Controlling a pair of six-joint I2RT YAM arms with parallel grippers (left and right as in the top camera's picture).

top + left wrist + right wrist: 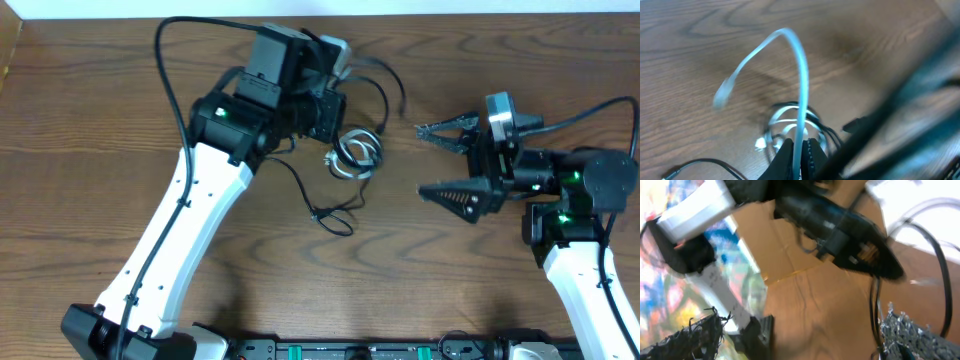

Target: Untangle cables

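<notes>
A small coil of white and black cables [356, 150] lies on the wooden table [100, 120], just right of my left gripper [335, 118]. In the left wrist view the left gripper [800, 152] is shut on the white cable [801, 75]. That cable arches up from the jaws and ends in a blurred plug [720, 97], with the coil [790, 117] lying just beyond the jaws. A thin black cable [320, 205] trails from the coil toward the table's front. My right gripper [420, 159] hangs open to the right of the coil, nothing between its fingers [802, 330].
The left arm's thick black wire [165, 70] loops over the back left of the table. Seen from the right wrist, the left arm [835, 225] fills the top and black cords [874, 310] run beside the right finger. The table's front edge carries a black rail [350, 350].
</notes>
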